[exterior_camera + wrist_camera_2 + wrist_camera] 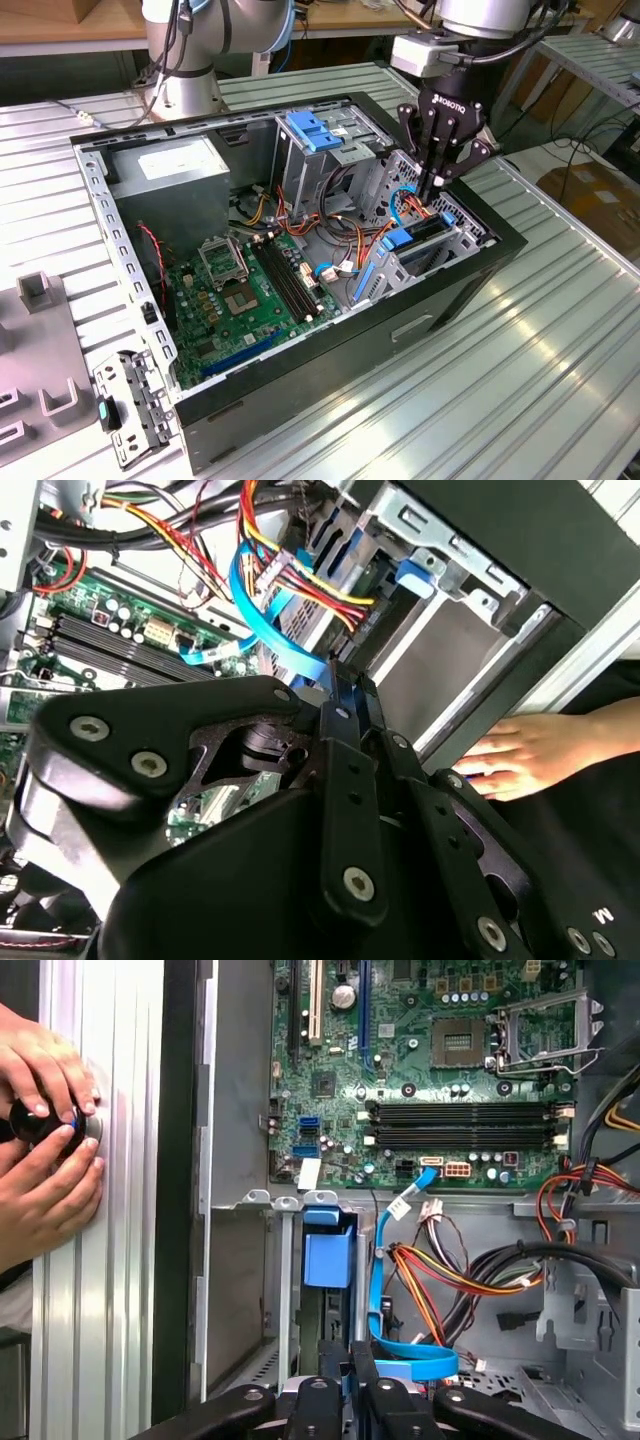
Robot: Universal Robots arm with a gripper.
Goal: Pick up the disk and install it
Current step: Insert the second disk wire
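Exterior view: open PC case (300, 250) lies on its side on a ribbed metal tabletop (520, 370). Pincer (432, 185) hangs over the drive cage (425, 250) at the case's end toward the exterior view's right, fingers drawn together, tips down at the cage. The disk (420, 232) sits on edge in the cage, dark body between blue rails, a blue tab at its near end. Blue data cable and red-yellow wire bundle (350, 230) crowd the space just beside the cage. Motherboard (240, 290) covers the case floor; a light-blue latch plate (315, 130) tops the bay behind. Grey brackets (45, 290) lie on the tabletop at the exterior view's left.

Second wrist view: pincer (345, 695) closed, fingers pressed side by side; whether they pinch the disk's edge I cannot tell. Blue cable (270, 620) loops close past the tips. A hand (540, 755) rests outside the case.

First wrist view: disk's blue tab (328, 1255) stands in the cage slot. Blue cable (385, 1300) runs alongside. Two hands (45, 1150) hold a round knob on the tabletop.
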